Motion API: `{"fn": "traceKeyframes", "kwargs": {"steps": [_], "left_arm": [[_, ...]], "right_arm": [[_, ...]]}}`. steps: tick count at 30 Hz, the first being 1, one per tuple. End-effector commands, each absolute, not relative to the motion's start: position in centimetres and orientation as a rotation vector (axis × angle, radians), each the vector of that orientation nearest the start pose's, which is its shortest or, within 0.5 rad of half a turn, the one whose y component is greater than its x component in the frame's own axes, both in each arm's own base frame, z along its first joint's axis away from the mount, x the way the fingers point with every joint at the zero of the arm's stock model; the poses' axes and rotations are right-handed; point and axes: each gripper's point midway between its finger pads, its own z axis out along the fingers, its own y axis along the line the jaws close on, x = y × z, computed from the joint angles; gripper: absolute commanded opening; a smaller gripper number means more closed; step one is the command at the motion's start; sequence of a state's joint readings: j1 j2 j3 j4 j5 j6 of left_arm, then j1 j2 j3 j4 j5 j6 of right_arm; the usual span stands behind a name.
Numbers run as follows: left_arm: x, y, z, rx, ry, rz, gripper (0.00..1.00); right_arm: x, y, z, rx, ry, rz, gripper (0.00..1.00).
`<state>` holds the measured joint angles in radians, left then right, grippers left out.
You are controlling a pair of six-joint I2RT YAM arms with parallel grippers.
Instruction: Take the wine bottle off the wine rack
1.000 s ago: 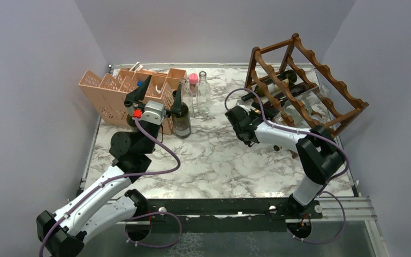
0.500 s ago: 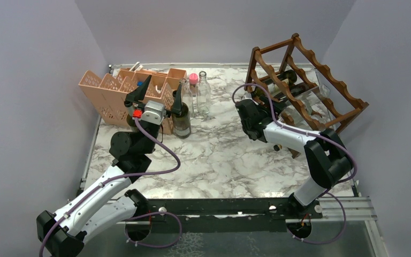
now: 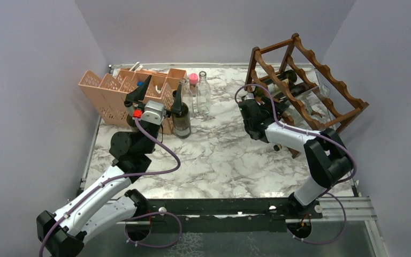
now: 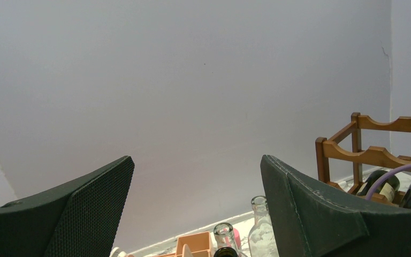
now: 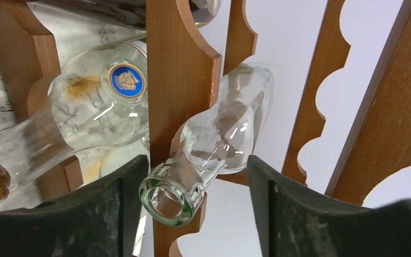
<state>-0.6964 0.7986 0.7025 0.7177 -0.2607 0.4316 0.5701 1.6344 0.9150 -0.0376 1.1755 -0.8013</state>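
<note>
The dark wooden wine rack (image 3: 321,80) stands at the back right, tilted, with bottles lying in it. In the right wrist view a clear glass wine bottle (image 5: 219,134) lies in the rack (image 5: 179,69), its open mouth pointing out between my fingers. My right gripper (image 5: 197,163) is open around that neck: the left finger sits close beside it and a gap shows at the right finger. From above, the right gripper (image 3: 250,103) is at the rack's front left corner. My left gripper (image 3: 163,88) is open and empty, raised and pointing at the back wall (image 4: 195,160).
A second clear bottle with a blue label (image 5: 101,96) and a dark bottle (image 3: 281,79) also lie in the rack. A dark bottle (image 3: 181,120), two clear bottles (image 3: 203,93) and a peach organiser (image 3: 107,91) stand at the back left.
My right gripper has moved right and back to the rack's front, bringing the clear bottle's neck between its fingers, and its jaws have narrowed a little. The left arm has not moved.
</note>
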Motion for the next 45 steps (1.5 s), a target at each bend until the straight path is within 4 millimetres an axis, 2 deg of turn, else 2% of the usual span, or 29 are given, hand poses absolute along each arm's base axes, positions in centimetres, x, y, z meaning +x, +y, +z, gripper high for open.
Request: {"fn": "traceKeyframes", "kwargs": {"steps": [1,11,13,16,24,29,35,39,43,45], "left_arm": [[26.6,-14.1,45.3,0.272,0.901,-0.122,0.94],[26.6,-14.2,45.2,0.273,0.903,-0.123,0.94],[26.7,-14.2,45.2,0.274,0.903,-0.121,0.94],[26.7,-14.2,45.2,0.275,0.903,-0.122,0.94],[26.7,-14.3,45.1,0.276,0.905,-0.123,0.94],[26.8,-14.3,45.0,0.278,0.908,-0.122,0.94],[26.7,-14.2,45.2,0.273,0.905,-0.121,0.94],[26.6,-14.1,45.2,0.271,0.902,-0.12,0.94],[26.6,-14.0,45.3,0.27,0.902,-0.117,0.94],[26.6,-14.0,45.3,0.27,0.901,-0.116,0.94]], "right_arm": [[37.0,3.1,16.0,-0.828,1.964,-1.448,0.64],[36.5,4.7,16.4,-0.842,1.961,-1.411,0.36],[36.3,5.1,16.6,-0.834,1.967,-1.4,0.28],[35.6,5.8,16.6,-0.849,1.964,-1.393,0.2],[32.8,8.2,14.6,-0.872,2.015,-1.371,0.02],[31.9,9.6,14.1,-0.869,2.023,-1.365,0.01],[30.6,11.6,15.8,-0.816,2.047,-1.315,0.01],[29.8,13.2,16.2,-0.825,2.031,-1.255,0.01],[28.8,13.9,16.8,-0.783,2.037,-1.235,0.01],[28.0,13.9,17.8,-0.754,2.026,-1.269,0.01]]}}
